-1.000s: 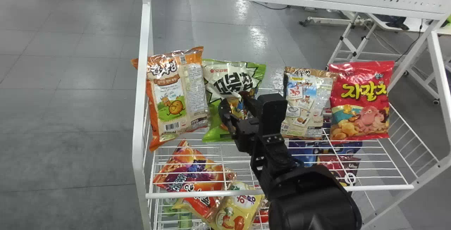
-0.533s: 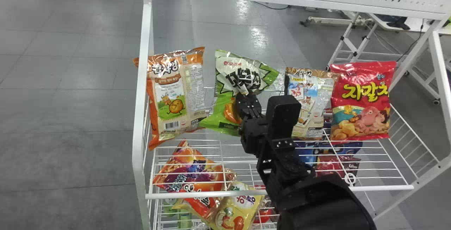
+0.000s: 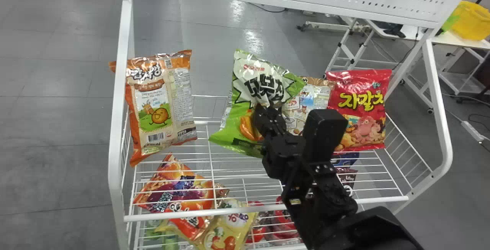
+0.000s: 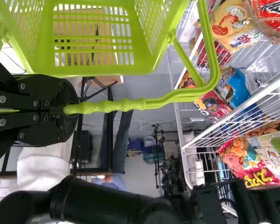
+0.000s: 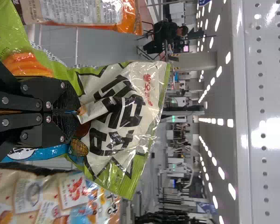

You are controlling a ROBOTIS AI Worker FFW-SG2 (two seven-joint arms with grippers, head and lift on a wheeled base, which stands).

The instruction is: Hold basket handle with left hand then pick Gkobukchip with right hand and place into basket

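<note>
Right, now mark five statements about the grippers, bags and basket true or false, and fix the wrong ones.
1. The right gripper pinches the Gkobukchip bag. True.
2. The left gripper hangs free of the handle. False: its fingers are closed on it.
3. The basket is green. True.
4. The Gkobukchip bag lies inside the basket. False: it is held up at the rack.
5. In the head view, the red bag is right of the orange-edged bag. True.
</note>
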